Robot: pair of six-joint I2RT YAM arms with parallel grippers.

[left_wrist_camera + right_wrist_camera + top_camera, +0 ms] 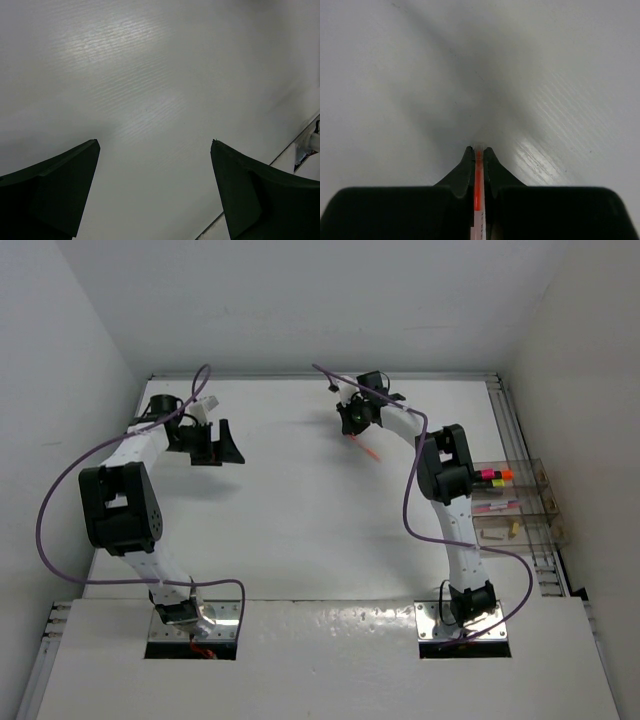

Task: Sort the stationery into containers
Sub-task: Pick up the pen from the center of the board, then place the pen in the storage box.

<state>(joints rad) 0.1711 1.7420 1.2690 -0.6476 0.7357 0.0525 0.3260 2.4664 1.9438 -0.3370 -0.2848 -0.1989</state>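
My right gripper [354, 425] is at the far middle of the table, shut on a thin red pen [365, 448] that sticks out toward the near right. In the right wrist view the pen [478, 185] runs between the closed fingers [462, 172], its clear end at their tips. My left gripper [222, 450] is open and empty at the far left; its wrist view shows only bare table between the fingers [60, 180]. The clear containers [520, 502] stand at the right edge, holding highlighters [494, 477], a pink pen [496, 506] and a small eraser block [514, 529].
White walls close in the table on the left, back and right. A metal rail [515, 440] runs along the right edge beside the containers. A seam line [295, 137] crosses the lower right of the left wrist view.
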